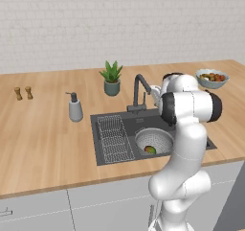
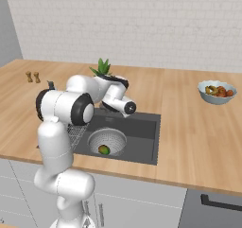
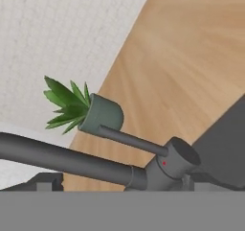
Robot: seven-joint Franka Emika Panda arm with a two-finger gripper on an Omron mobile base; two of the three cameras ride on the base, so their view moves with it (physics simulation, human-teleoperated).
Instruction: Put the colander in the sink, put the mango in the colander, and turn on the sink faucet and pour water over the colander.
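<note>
The dark grey sink (image 1: 191, 140) holds the pale perforated colander (image 1: 160, 138) on its right side. Inside the colander lies the small red and green mango (image 1: 150, 150), which the right base view also shows (image 2: 104, 150). The gooseneck sink faucet (image 1: 139, 88) stands behind the basin. In the hand view its body (image 3: 170, 164), thin lever (image 3: 129, 140) and long spout (image 3: 57, 158) sit very near the camera. My gripper (image 3: 127, 186) is up by the top of the faucet's body. I see no water running.
A wire rack (image 1: 115, 139) fills the sink's left half. A potted plant (image 1: 111, 79) stands just behind the faucet and a soap dispenser (image 1: 74, 108) to its left. A fruit bowl (image 1: 212, 78) sits at the far right, two small shakers (image 1: 23, 93) far left.
</note>
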